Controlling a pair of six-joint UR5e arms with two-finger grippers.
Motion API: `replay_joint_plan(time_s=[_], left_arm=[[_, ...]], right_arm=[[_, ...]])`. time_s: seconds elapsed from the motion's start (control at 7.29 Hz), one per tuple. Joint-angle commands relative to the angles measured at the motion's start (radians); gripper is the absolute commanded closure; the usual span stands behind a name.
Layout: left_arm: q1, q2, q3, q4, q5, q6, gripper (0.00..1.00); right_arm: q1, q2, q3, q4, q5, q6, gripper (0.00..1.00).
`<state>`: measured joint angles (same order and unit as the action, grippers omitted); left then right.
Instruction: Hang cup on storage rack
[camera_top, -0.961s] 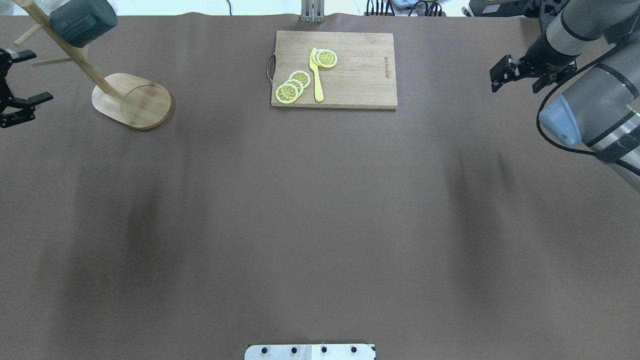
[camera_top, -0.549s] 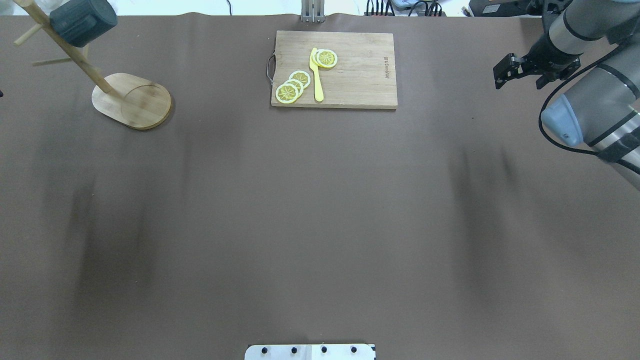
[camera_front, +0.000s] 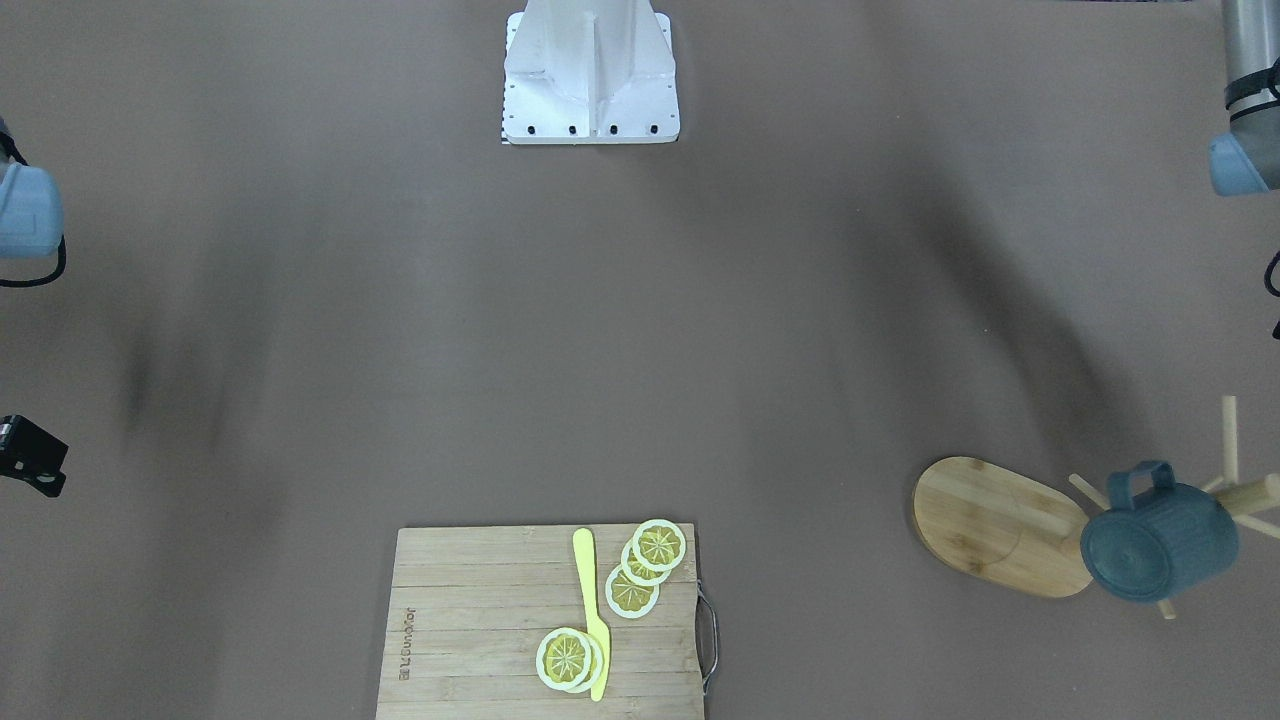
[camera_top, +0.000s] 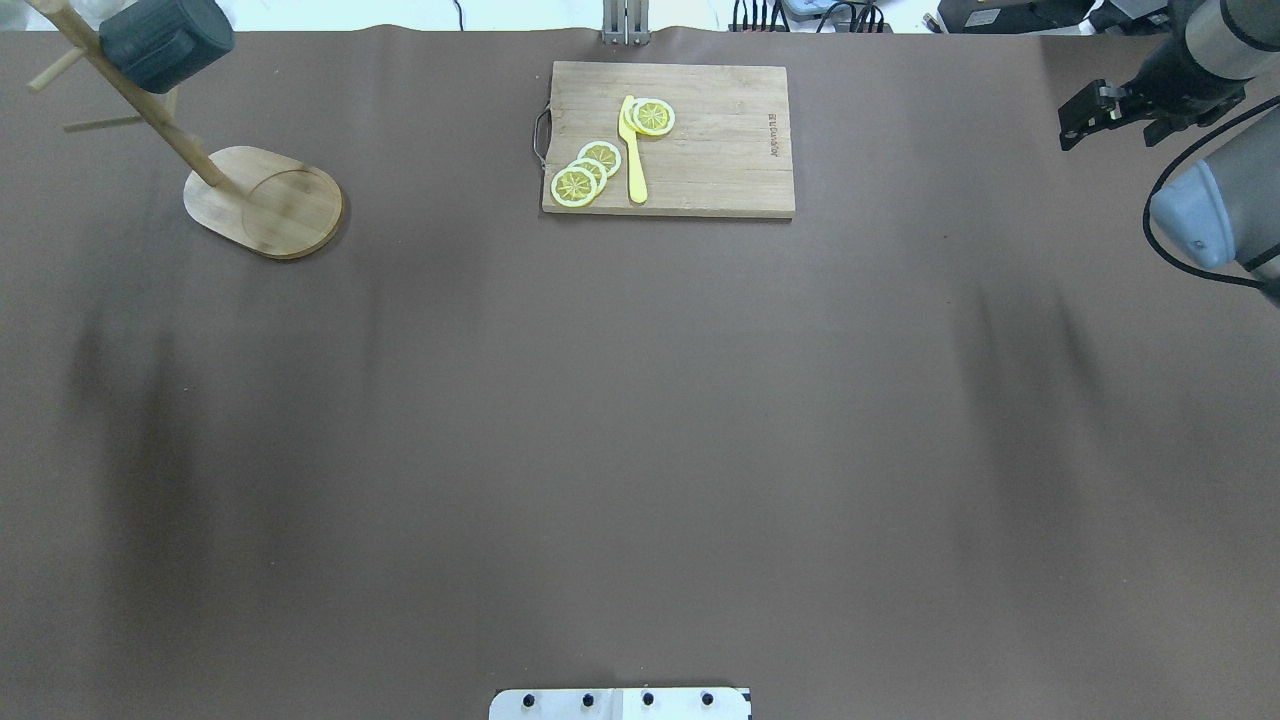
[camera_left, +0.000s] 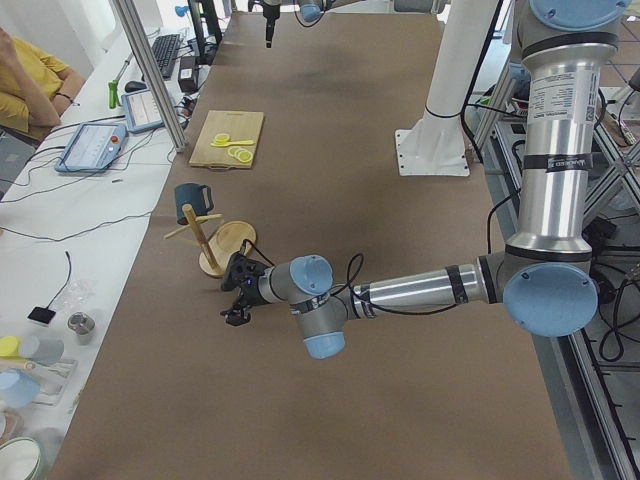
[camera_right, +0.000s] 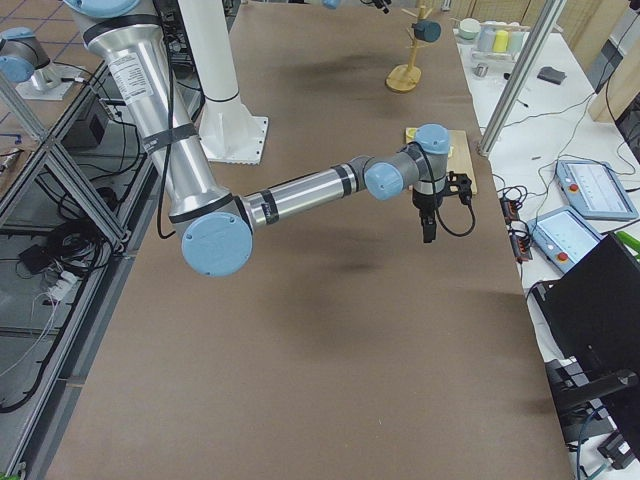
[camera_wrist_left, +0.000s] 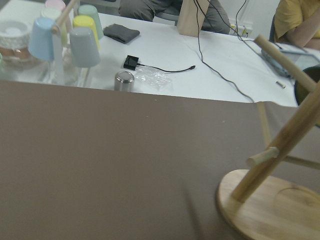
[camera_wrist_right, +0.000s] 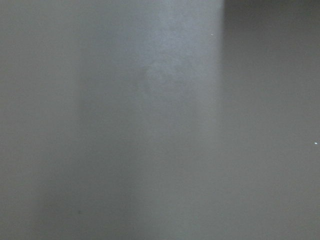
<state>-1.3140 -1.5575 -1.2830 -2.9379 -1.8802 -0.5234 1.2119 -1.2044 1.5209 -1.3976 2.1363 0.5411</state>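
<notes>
- The cup (camera_front: 1160, 545) hangs on the storage rack (camera_front: 1000, 525) with its flat bottom turned outward. Its loop handle sticks out free, with no peg through it. Nothing is holding it.
- By these pictures your job looks done: the cup is off the worktop (camera_top: 640, 450) and neither hand is touching it. At most you need to confirm that the cup sits steady on its peg.
- The left hand (camera_left: 235, 298) hangs above the worktop near the rack's base, and the cup is beyond and above it. Its fingers are apart.
- The right hand (camera_top: 1105, 130) is well apart from the cup, far across the worktop. Its fingers look spread, with nothing between them.
- The cup is a matte dark teal, ribbed all round its barrel, with a smooth round base.
- The rack is pale bamboo with visible grain. It has a flat oval base with a shallow ring cut into it, one round pole and thin dowel pegs angled upward.
- Between the right hand and the cup lies a slatted wooden cutting board (camera_top: 700, 150) with a metal loop handle. It carries yellow lemon slices (camera_top: 590, 170) and a yellow knife (camera_top: 633, 160).
- The worktop is a dull brown sheet.
</notes>
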Motion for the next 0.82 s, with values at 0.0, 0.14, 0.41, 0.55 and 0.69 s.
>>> replay_joint_plan(time_s=[0.0,0.14,0.41,0.55,0.69], left_arm=[[-0.025,0.007,-0.007,0.170,0.065,0.273,0.02],[-0.028,-0.001,-0.050,0.321,0.055,0.278,0.02],[-0.054,-0.036,-0.172,0.676,-0.087,0.298,0.02],[-0.068,-0.050,-0.202,0.794,-0.185,0.298,0.02],[-0.070,-0.052,-0.202,0.883,-0.300,0.298,0.02]], right_arm=[[0.073,-0.076,-0.001,-0.001,0.005,-0.147,0.00],[0.119,-0.121,-0.002,-0.009,0.017,-0.238,0.00],[0.194,-0.196,-0.004,-0.017,0.085,-0.323,0.00],[0.218,-0.225,-0.016,-0.018,0.089,-0.332,0.00],[0.236,-0.254,-0.027,-0.018,0.108,-0.376,0.00]])
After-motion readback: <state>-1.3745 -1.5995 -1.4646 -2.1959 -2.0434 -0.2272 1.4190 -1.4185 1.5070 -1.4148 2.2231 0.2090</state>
